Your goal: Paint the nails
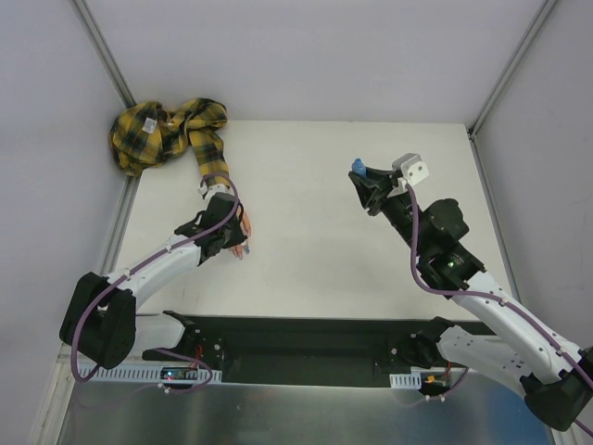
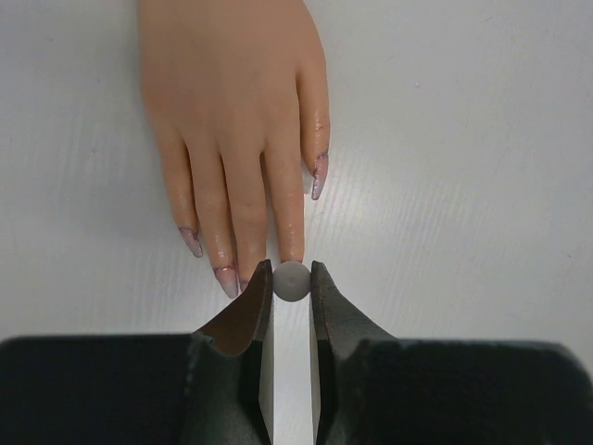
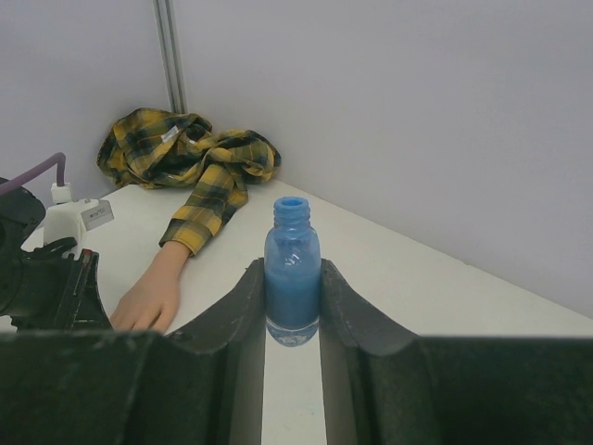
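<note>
The flesh-coloured mannequin hand (image 2: 232, 93) lies flat on the white table, fingers pointing toward my left gripper (image 2: 292, 281). Glossy pinkish-purple nails show on three fingers (image 2: 318, 176) (image 2: 191, 241) (image 2: 227, 280). My left gripper is shut on a small round grey cap (image 2: 292, 278), seen end-on. The cap sits right over one fingertip and hides that nail. From above, the left gripper (image 1: 227, 232) covers most of the hand (image 1: 241, 248). My right gripper (image 3: 293, 287) is shut on a small blue bottle (image 3: 293, 264), which is upright with its neck uncapped. In the top view the bottle (image 1: 356, 167) is at the right.
The yellow-black plaid sleeve (image 1: 167, 130) bunches in the far left corner against the wall. Grey walls and metal corner posts (image 1: 107, 51) close in the table on three sides. My left arm (image 3: 37, 278) is visible at the left of the right wrist view.
</note>
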`<control>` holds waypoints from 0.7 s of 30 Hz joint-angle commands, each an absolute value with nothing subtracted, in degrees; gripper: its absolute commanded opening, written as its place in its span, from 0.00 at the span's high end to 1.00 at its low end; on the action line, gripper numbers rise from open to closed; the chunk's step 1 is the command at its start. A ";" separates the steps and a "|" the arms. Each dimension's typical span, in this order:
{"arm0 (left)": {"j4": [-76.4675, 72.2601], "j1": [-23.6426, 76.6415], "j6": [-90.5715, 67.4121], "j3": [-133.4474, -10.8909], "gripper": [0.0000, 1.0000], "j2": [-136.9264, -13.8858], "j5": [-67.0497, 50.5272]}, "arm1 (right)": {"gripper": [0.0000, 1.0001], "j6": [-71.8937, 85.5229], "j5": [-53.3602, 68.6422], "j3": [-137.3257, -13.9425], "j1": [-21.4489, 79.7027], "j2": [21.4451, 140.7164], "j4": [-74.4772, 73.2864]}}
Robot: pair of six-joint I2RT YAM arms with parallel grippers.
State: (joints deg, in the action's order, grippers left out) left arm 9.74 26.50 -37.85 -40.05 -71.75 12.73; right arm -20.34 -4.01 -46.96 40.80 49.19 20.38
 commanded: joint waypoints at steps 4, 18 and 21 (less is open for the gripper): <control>10.64 25.84 -36.83 -39.99 1.00 -69.34 13.98 | 1.00 -19.51 -3.16 -47.64 40.52 48.69 24.96; 8.96 25.75 -36.91 -43.42 1.00 -72.86 14.41 | 1.00 -19.51 -3.16 -47.46 40.61 48.60 24.96; 8.96 25.75 -36.91 -42.37 1.00 -72.25 14.50 | 1.00 -19.51 -3.16 -47.55 40.60 48.60 24.96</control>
